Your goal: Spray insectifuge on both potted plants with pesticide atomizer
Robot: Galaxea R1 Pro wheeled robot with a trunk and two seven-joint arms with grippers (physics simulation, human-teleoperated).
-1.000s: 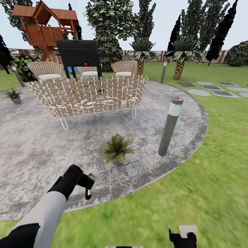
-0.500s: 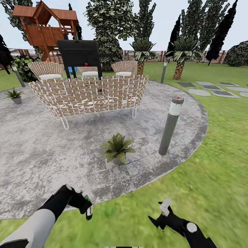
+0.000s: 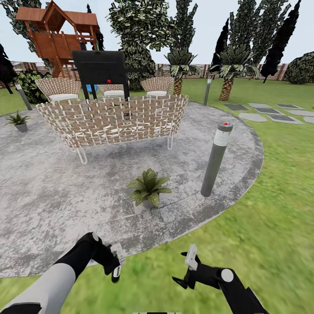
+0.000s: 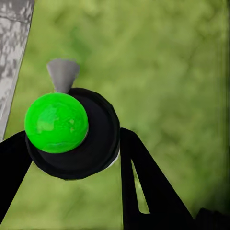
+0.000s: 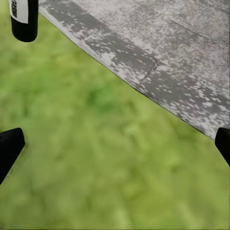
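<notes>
Your left gripper [image 3: 114, 261] is clamped on the pesticide atomizer [image 3: 117, 258], low over the near edge of the stone patio [image 3: 52, 196] where it meets the lawn [image 3: 270, 209]; in the left wrist view the fingers [image 4: 139, 182] flank the sprayer's black head with its green cap [image 4: 56, 122] and grey nozzle [image 4: 63, 74]. Your right gripper [image 3: 188, 272] hangs spread and empty over the grass, near the left one. The closer potted plant [image 3: 148, 186] sits on the patio beyond your hands, left of the grey bollard light [image 3: 216, 159]; the second potted plant [image 3: 17, 119] stands far off at the patio's left edge, beyond the wicker sofa [image 3: 113, 120]. The risk from here looks like aim: the nozzle seems to point down at the grass, so a spray now would probably miss the leaves. You also look too far from the near plant for full cover, and the far one needs a drive around the sofa. Watch the two arms too; they sit close enough that a swing inward could knock the sprayer askew in its grip.
</notes>
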